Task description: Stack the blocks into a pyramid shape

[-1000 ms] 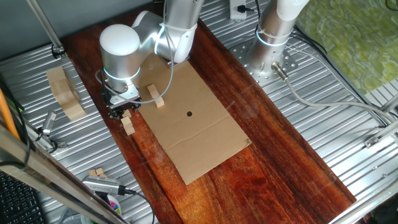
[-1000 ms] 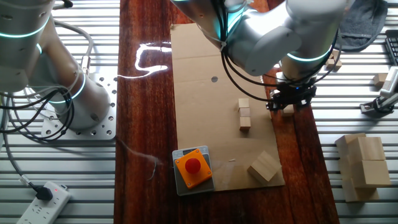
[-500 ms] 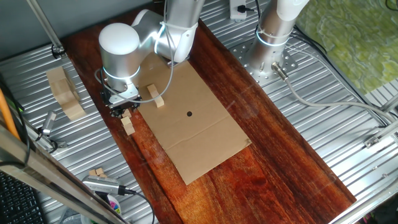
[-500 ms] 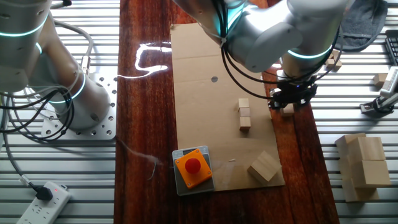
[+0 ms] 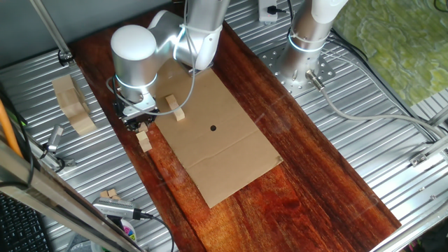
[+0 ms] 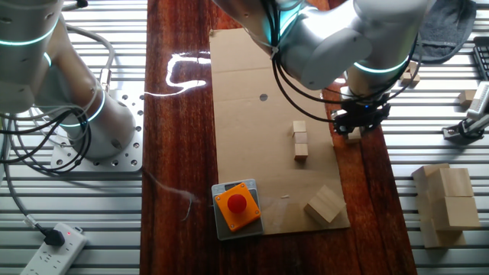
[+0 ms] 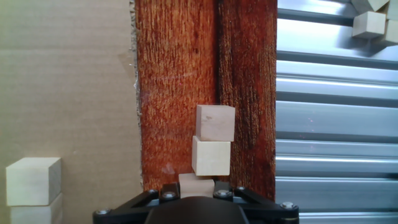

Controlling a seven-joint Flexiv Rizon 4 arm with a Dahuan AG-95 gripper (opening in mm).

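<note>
The jaws are at the row of blocks [image 7: 214,122].

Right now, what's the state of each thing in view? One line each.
Row of small pale wooden cube blocks on the dark wood strip: lying in a line, touching, one at the jaws.
Gripper: low over that row; grip hidden.
Row of three small pale blocks on the cardboard: side by side, touching.
Brown cardboard sheet: lying flat.
Red emergency button on its orange base: untouched.
Larger faceted pale wood chunk: resting on the cardboard corner.
</note>
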